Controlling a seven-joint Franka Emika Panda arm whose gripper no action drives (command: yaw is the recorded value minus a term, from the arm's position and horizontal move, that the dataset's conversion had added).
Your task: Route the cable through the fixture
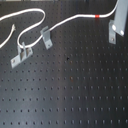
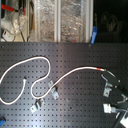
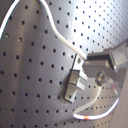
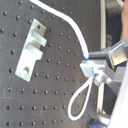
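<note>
Fingers clamped on white cable in second wrist view; cable loops below them, metal fixture bracket close by on perforated worktop.

black perforated board carries white cable and three metal fixtures.

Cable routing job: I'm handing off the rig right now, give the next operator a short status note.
Gripper: shut on the cable near one end, seen in both wrist views; a loop hangs past the fingers.
Cable: runs across the black perforated board; red tape band sits close to the gripper in the first exterior view.
Fixtures: three metal clips.
Done: cable passes at the middle clip.
Left: the right clip looks unthreaded.
</note>
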